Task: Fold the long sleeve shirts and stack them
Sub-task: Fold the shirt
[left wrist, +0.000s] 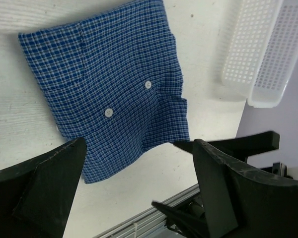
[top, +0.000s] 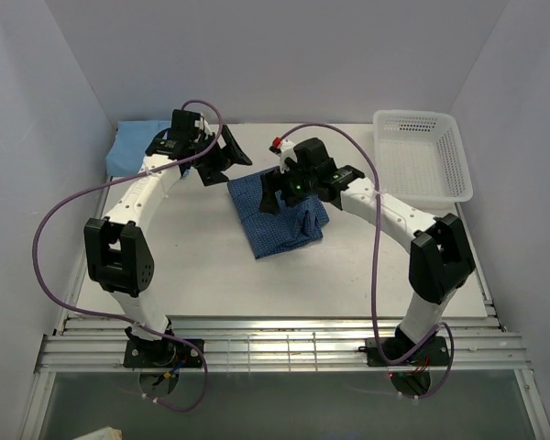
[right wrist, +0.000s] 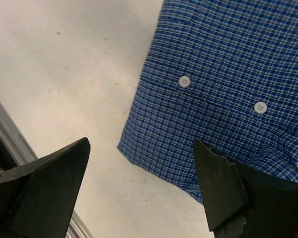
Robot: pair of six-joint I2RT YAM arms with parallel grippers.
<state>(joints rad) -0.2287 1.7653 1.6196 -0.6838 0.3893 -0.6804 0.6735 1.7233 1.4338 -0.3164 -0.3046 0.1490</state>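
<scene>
Both claws hang spread and empty: the left claw (left wrist: 139, 144) just far-left of the folded dark blue checked shirt (top: 275, 220) at the middle of the worktop (top: 192, 266), the right claw (right wrist: 140, 144) over it. The light blue shirt (top: 133, 147) lies in the far left corner.

Part of light blue shirt (top: 128, 149) hidden behind left arm (top: 143, 188), basket (left wrist: 258, 54) cut off at top edge of left wrist view
</scene>
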